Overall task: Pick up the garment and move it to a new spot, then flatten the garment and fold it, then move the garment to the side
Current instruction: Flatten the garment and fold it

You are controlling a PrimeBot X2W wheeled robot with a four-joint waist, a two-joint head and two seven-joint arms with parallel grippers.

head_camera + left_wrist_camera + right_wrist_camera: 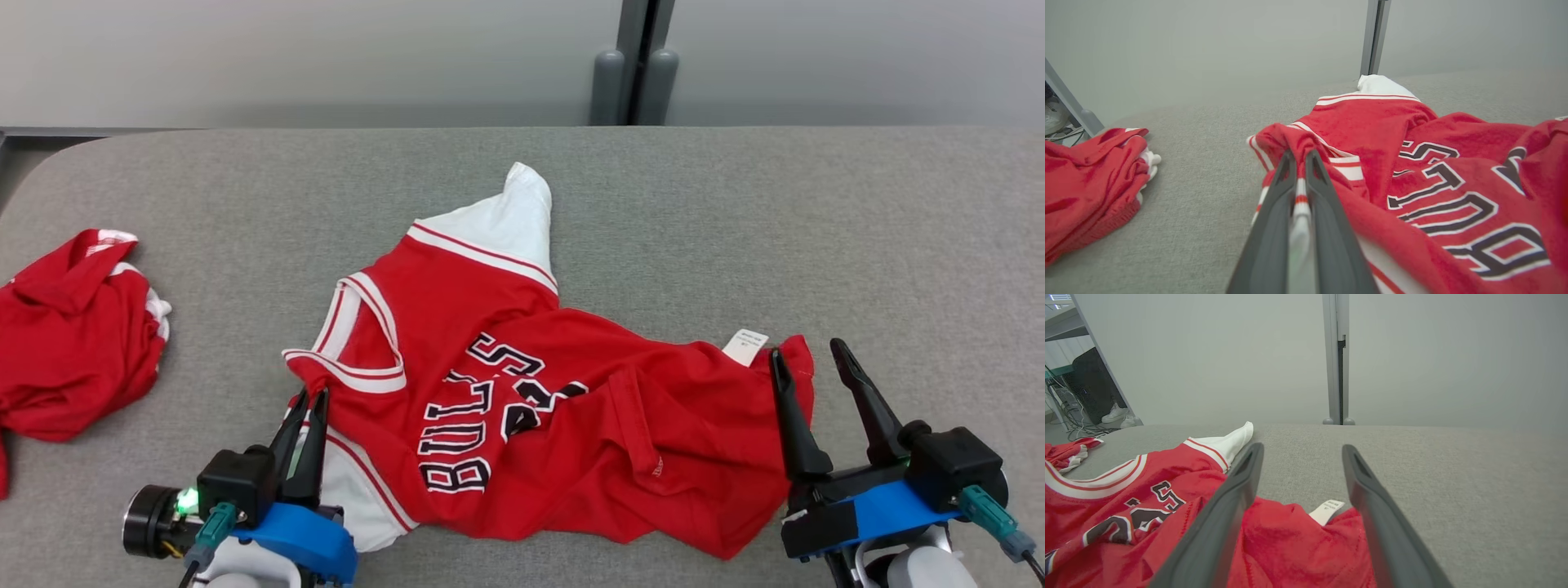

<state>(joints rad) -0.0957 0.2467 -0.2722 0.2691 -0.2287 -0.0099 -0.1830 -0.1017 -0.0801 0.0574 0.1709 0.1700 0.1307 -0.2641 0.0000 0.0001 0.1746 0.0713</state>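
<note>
On the grey fabric surface [735,204] our left gripper [312,394] pinches the crumpled red-and-white jersey [506,327]; right gripper [807,349] gapes wide, lettering [457,441] half-hidden by folds.

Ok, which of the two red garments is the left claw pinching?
The spread-out lettered jersey, at its striped shoulder; the crumpled red garment lies apart.

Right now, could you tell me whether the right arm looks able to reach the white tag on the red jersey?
Probably yes: the right gripper is open by the jersey, and the white tag lies uncovered beside its fingers, nothing between.
</note>
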